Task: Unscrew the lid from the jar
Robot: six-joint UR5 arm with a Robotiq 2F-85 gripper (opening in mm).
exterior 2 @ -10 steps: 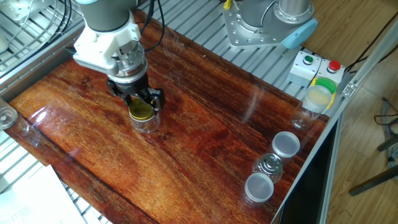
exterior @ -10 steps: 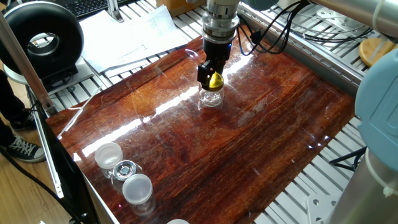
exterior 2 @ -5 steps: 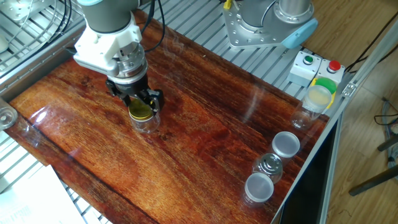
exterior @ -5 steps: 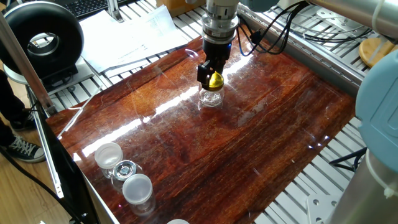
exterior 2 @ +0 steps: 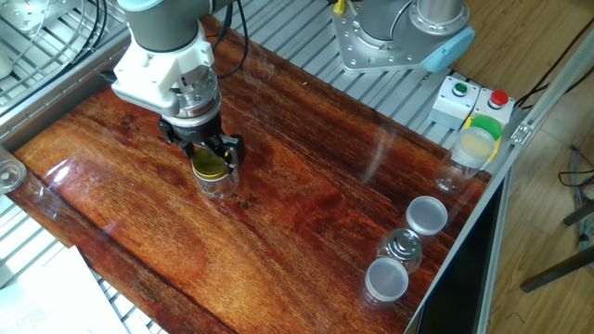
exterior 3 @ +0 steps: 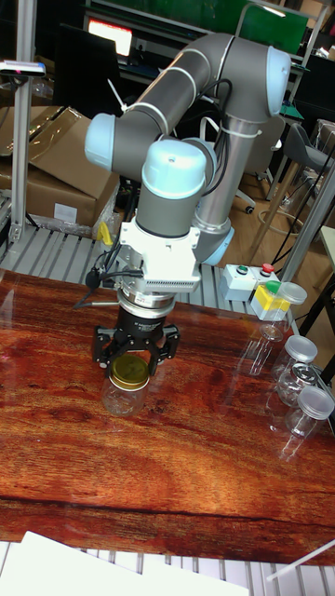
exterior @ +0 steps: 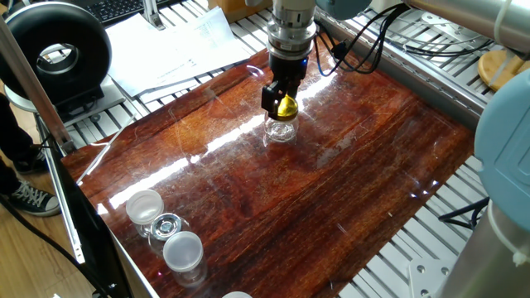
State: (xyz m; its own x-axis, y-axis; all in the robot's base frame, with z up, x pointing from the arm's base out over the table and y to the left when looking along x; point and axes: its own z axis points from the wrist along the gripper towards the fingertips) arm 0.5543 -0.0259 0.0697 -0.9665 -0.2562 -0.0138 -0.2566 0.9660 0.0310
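Arm vertical, fingers (exterior 3: pixel 106 346) clamped inward

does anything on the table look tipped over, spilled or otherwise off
Nothing stands out. The jar stands upright on the wooden table with the gold lid level on it and the gripper around the lid. The lidded cups stand upright by the edge; no spill is visible.

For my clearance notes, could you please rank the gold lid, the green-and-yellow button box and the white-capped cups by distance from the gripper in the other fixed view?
1. The lid: right between the fingers of the gripper, on the jar.
2. The white-capped cups: far right, near the table's front corner.
3. The green-and-yellow button box: right edge, beyond the cups, though the margin is small.
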